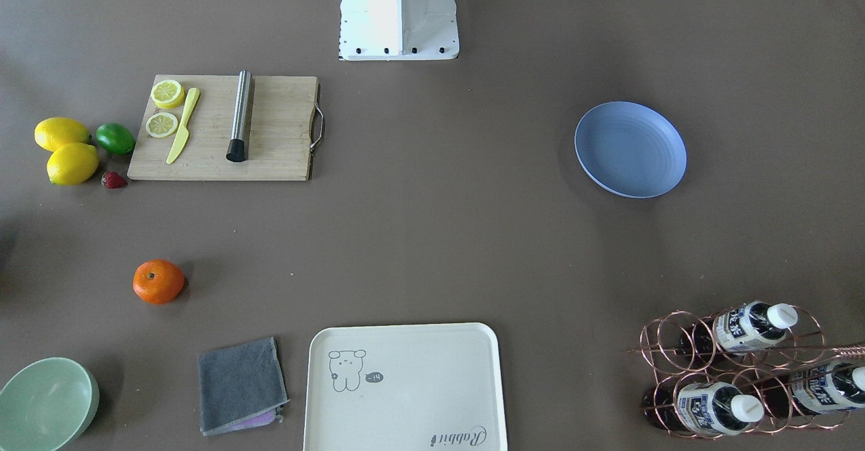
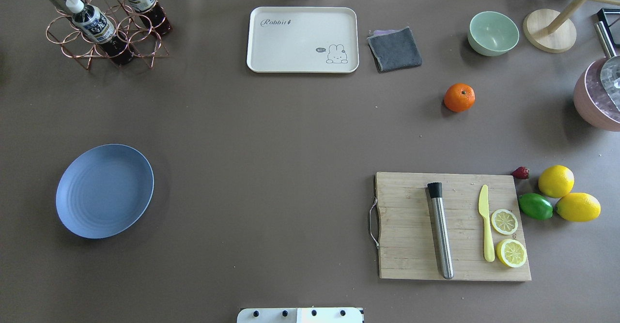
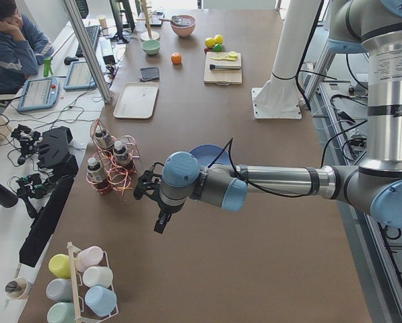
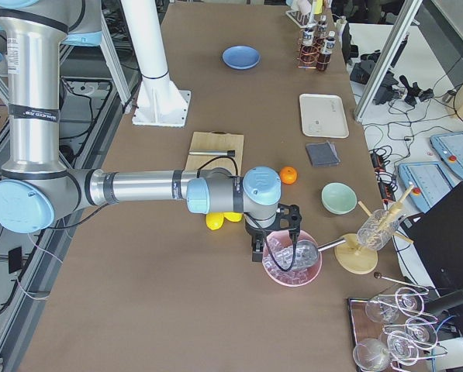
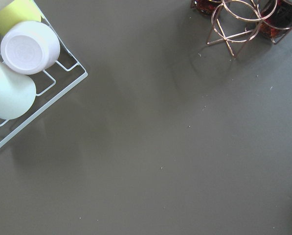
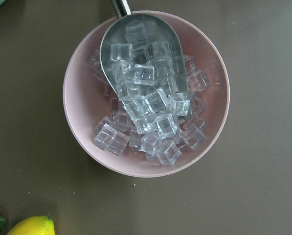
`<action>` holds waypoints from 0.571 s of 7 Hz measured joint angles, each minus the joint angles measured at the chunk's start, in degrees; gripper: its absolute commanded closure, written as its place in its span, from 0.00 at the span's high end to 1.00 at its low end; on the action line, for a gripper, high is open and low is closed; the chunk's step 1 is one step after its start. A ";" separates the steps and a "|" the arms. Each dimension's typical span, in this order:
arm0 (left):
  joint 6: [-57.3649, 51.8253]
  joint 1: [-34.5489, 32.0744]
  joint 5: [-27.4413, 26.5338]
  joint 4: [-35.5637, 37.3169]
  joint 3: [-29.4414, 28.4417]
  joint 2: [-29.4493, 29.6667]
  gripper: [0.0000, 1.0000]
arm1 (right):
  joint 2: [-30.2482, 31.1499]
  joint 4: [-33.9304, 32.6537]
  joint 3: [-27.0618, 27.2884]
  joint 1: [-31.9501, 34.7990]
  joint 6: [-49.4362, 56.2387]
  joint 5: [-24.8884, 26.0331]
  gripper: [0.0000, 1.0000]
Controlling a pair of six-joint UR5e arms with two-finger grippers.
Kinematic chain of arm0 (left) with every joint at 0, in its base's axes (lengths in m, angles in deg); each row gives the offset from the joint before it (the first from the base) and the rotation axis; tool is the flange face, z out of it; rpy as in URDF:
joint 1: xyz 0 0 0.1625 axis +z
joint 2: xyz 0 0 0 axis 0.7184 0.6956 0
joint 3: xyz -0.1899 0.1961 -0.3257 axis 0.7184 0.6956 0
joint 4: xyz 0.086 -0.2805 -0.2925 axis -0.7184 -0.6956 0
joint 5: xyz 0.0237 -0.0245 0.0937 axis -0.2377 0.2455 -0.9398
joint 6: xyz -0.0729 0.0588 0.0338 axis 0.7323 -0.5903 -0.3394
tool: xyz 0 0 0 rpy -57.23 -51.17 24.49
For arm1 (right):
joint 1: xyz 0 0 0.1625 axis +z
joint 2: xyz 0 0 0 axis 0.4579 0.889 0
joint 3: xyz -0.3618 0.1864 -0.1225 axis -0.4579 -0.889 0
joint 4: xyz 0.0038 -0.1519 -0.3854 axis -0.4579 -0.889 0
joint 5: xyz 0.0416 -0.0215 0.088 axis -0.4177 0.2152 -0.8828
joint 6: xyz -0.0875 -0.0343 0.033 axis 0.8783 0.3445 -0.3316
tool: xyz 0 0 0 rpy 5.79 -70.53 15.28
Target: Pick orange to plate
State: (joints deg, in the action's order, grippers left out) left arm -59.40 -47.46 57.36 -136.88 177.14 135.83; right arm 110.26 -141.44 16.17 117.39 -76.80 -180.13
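The orange (image 2: 459,97) rests alone on the brown table, between the grey cloth and the cutting board, also seen in the front view (image 1: 158,281). Far across the table lies the periwinkle-blue plate (image 2: 104,191), empty (image 1: 630,149). Neither gripper shows in the overhead or front views. In the exterior left view my left gripper (image 3: 160,223) hangs over bare table near the bottle rack, in front of the plate (image 3: 207,152). In the exterior right view my right gripper (image 4: 257,249) hovers over a pink bowl of ice, a short way from the orange (image 4: 288,175). Both are open.
A wooden cutting board (image 2: 411,245) carries a steel muddler, a yellow knife and lemon slices. Lemons (image 2: 555,181), a lime and a strawberry lie beside it. A cream tray (image 2: 302,39), grey cloth (image 2: 395,48), green bowl (image 2: 493,33), bottle rack (image 2: 104,25) and pink ice bowl (image 6: 146,93) line the edges.
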 measured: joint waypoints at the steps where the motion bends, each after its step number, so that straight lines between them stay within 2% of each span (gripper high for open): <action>1: 0.24 0.03 4.07 -0.95 -0.25 0.33 0.99 | -0.99 0.03 1.64 -0.33 -0.02 0.06 1.00; 3: 1.86 1.02 8.12 -1.73 0.06 0.47 0.98 | -2.96 0.05 3.56 -2.98 -0.93 0.33 1.00; 4: 5.97 3.30 8.96 -3.29 0.02 0.30 0.98 | -3.50 0.06 4.52 -5.26 -3.51 1.03 1.00</action>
State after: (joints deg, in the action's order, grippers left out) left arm -53.43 -44.15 66.33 -140.17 177.16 136.12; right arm 106.76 -141.38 20.69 112.12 -80.31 -179.10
